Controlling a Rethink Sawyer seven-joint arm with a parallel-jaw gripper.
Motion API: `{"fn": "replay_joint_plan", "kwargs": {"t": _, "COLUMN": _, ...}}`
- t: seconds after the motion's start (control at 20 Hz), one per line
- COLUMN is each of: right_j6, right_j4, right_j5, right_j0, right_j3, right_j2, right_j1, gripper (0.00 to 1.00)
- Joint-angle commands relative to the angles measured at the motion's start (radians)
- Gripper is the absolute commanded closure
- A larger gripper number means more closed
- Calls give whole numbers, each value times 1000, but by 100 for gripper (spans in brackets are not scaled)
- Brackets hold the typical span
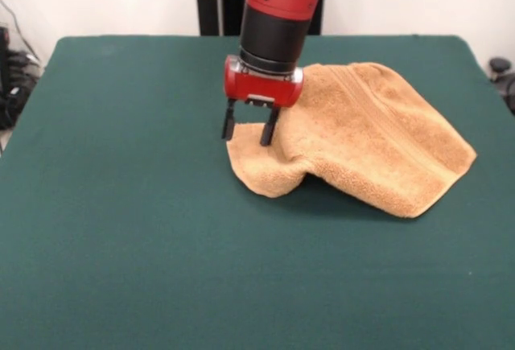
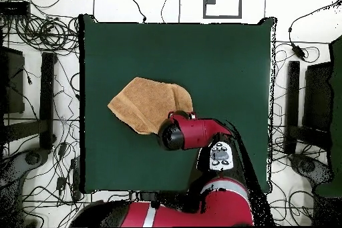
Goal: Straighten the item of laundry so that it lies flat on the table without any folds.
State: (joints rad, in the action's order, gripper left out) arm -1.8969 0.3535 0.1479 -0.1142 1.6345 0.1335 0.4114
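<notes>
Bare green table [image 1: 161,269] fills the lower half of the frame. Just right of centre lies the orange-tan towel [image 1: 378,137] — rumpled, its near-left edge humped up off the cloth, a woven stripe running along its top. At the towel's left corner the gripper [image 1: 249,129] hangs from the red-and-black arm [image 1: 278,4] — its two black fingers [image 1: 268,130] apart, tips at the fabric.
</notes>
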Motion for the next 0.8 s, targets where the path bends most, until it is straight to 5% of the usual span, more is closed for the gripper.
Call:
{"fn": "replay_joint_plan", "kwargs": {"t": 0.05, "right_j6": -35, "right_j4": 27, "right_j5": 10, "right_j0": 9, "right_j3": -74, "right_j2": -104, "right_j1": -83, "gripper": 0}}
{"fn": "replay_joint_plan", "kwargs": {"t": 0.8, "right_j6": 49, "right_j4": 100, "right_j5": 38, "right_j0": -79, "right_j3": -77, "right_j2": -151, "right_j1": -91, "gripper": 0}}
